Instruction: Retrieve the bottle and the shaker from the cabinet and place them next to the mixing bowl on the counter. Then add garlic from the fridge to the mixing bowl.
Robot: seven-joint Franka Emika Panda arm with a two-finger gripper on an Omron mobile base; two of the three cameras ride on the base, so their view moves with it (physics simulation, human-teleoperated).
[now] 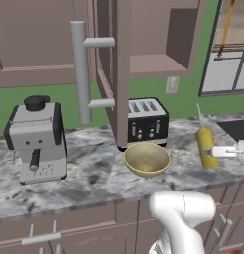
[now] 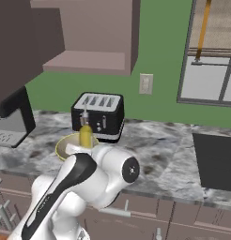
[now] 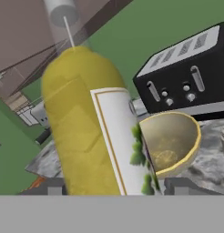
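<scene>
- left base view: the hand point(image 1: 224, 152) grips the bottle point(image 1: 206, 147) upright, just over the desk point(image 1: 84, 173), right of the mixing bowl point(image 1: 147, 158).
- the shaker point(image 1: 174, 157) already stands beside the bowl, so the bottle likely joins it.
- cabinet point(image 1: 144, 44) hangs open.

Back wall point(image 1: 54, 101) painted flat green; a pale outlet plate point(image 2: 145, 83) is mounted on it above the black four-slot toaster point(image 1: 147, 121). To the right, a window point(image 2: 211, 51) with a dark frame, a slatted blind drawn partway and an orange cord hanging. A silver and black espresso machine point(image 1: 37, 141) stands at the left. A dark flat panel point(image 2: 216, 161) sits at the far right. Below run mauve-brown drawer fronts point(image 1: 69, 228) with small grey handles. Lighting even, no hard shadows.
</scene>
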